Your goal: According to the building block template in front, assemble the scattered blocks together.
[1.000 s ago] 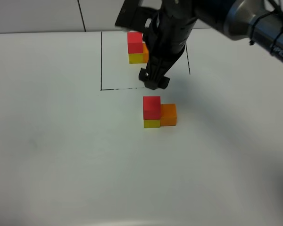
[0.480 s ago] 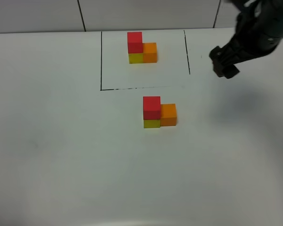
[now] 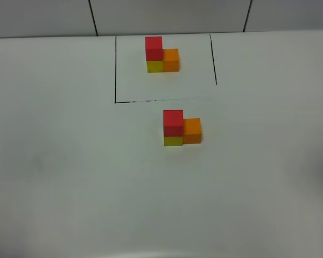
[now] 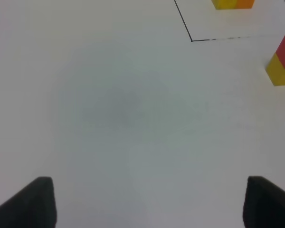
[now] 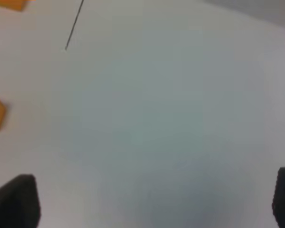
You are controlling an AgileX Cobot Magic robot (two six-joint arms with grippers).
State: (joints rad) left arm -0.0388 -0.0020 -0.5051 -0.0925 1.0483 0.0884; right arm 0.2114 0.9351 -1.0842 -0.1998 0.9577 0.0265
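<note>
Standing upright, the scattered blocks stacked red over yellow, orange at right, both jaws released

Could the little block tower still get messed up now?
Maybe. The red block sits on the yellow block with nothing holding it, so a bump could topple it. The left pincer and right pincer are open and empty, away from the blocks; swinging back low could knock the orange block.
</note>
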